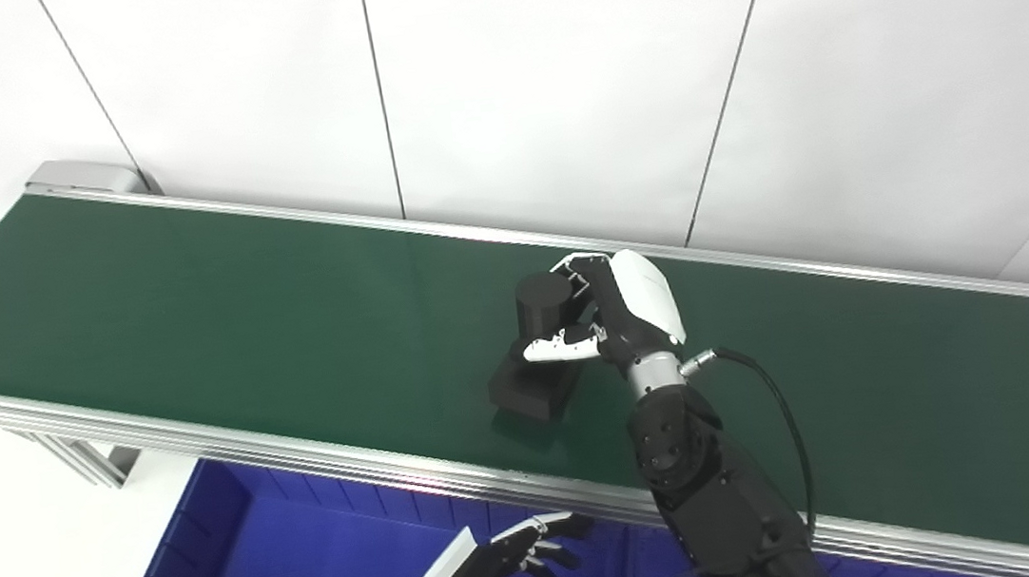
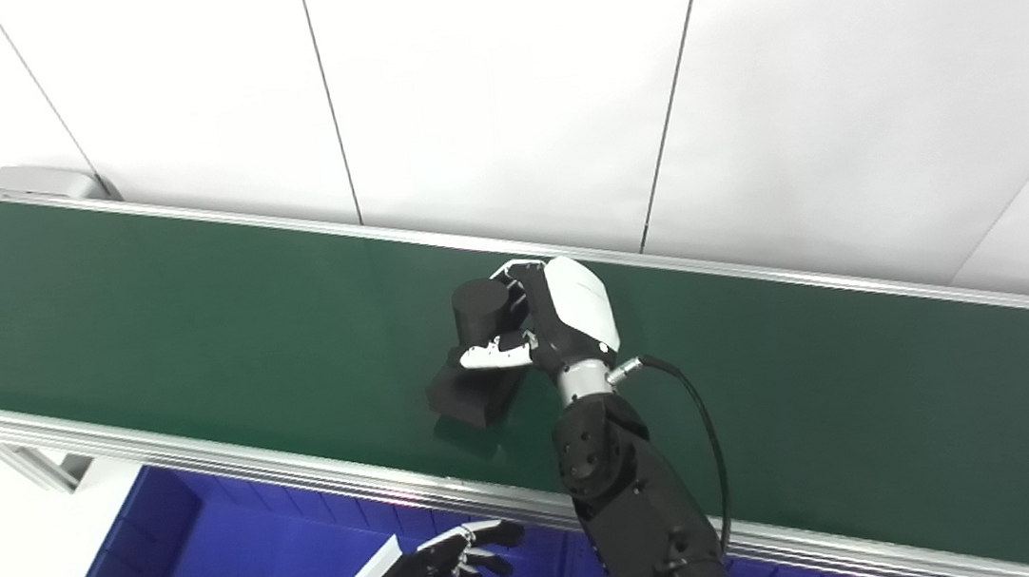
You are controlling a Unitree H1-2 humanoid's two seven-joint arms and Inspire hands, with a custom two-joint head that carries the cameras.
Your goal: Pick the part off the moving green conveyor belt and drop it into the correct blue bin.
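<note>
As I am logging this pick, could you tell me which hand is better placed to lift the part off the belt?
Right. The right hand is already wrapped around the black part on the belt. The left hand hangs open over the blue bin, below the belt.

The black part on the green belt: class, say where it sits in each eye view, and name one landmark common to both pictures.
Left eye view: the black part lies just right of picture centre, on the green belt, with the right hand wrapped around its cylinder.
Right eye view: the black part lies just left of centre.
Shared landmark: the blue bin below the belt's near rail.
</note>
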